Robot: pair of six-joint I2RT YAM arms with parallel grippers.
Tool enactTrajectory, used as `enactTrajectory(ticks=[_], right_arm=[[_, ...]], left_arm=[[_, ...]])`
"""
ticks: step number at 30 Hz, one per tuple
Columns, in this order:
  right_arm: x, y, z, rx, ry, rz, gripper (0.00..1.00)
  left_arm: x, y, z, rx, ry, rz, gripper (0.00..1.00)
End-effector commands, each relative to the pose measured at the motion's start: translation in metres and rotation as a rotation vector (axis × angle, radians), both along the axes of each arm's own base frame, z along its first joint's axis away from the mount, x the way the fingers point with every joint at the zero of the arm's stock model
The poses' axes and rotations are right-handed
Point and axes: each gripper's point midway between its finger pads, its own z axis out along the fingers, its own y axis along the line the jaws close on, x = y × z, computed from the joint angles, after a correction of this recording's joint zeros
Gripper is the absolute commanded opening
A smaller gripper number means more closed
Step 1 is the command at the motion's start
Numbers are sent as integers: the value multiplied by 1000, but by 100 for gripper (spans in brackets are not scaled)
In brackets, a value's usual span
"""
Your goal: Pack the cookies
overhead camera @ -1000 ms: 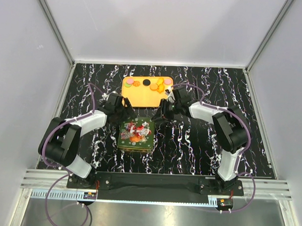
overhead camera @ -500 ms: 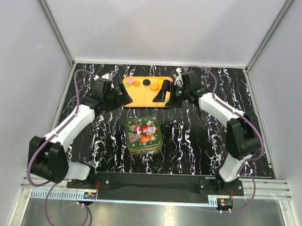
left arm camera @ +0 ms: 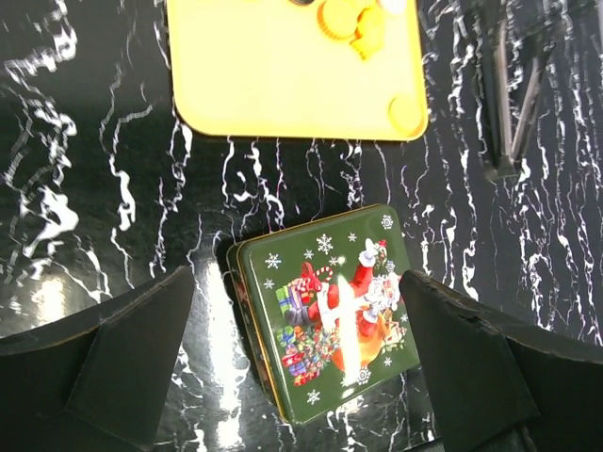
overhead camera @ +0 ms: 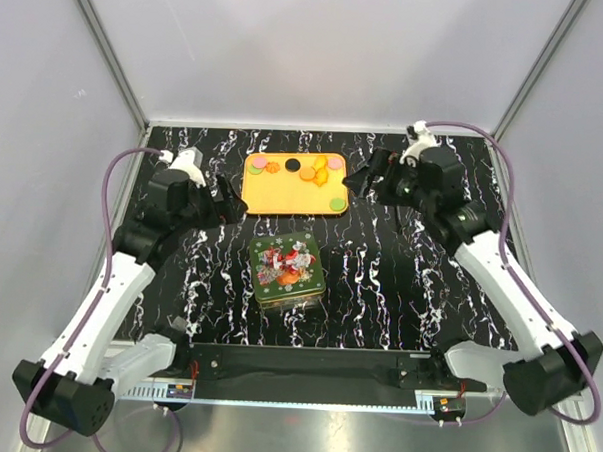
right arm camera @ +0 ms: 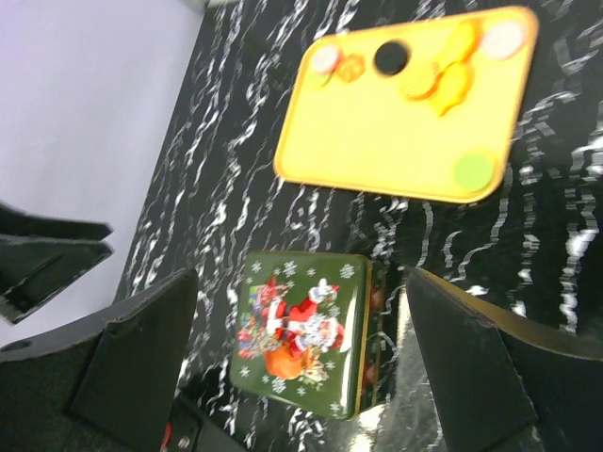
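Observation:
The cookies (overhead camera: pixel 317 170) lie along the far edge of a yellow tray (overhead camera: pixel 288 192): orange, black, pink, and one green (overhead camera: pixel 338 202) at the tray's near right corner. A green Santa tin (overhead camera: pixel 288 269) sits lid-on in front of the tray. My left gripper (overhead camera: pixel 227 205) hangs open to the tray's left, and my right gripper (overhead camera: pixel 364 179) hangs open to its right. Both are raised with nothing between the fingers. The left wrist view looks down on the tin (left arm camera: pixel 325 311) between the left gripper (left arm camera: pixel 297 275) fingers. The right wrist view shows the tin (right arm camera: pixel 306 334), the tray (right arm camera: pixel 377 141) and the right gripper (right arm camera: pixel 301 273).
The black marbled table (overhead camera: pixel 409 281) is bounded by white walls on three sides. The right gripper's fingers (left arm camera: pixel 509 94) show in the left wrist view beside the tray, and the left gripper's fingers (right arm camera: pixel 47 250) show at the left of the right wrist view.
Both grippers have left the tin, risen and swung outward to either side of the tray. The right gripper has opened. The tin shifted slightly right and turned.

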Motion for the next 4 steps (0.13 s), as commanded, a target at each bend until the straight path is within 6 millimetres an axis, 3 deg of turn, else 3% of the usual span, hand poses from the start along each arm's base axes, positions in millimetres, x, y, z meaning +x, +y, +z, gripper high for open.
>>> enactTrajectory(ticks=[1, 4], right_arm=[[0, -30, -12, -92, -23, -121, 100], [-4, -37, -13, -104, -27, -144, 100]], left_arm=[[-5, 5, -2, 49, -15, -23, 99], [-7, 3, 1, 38, -28, -36, 99]])
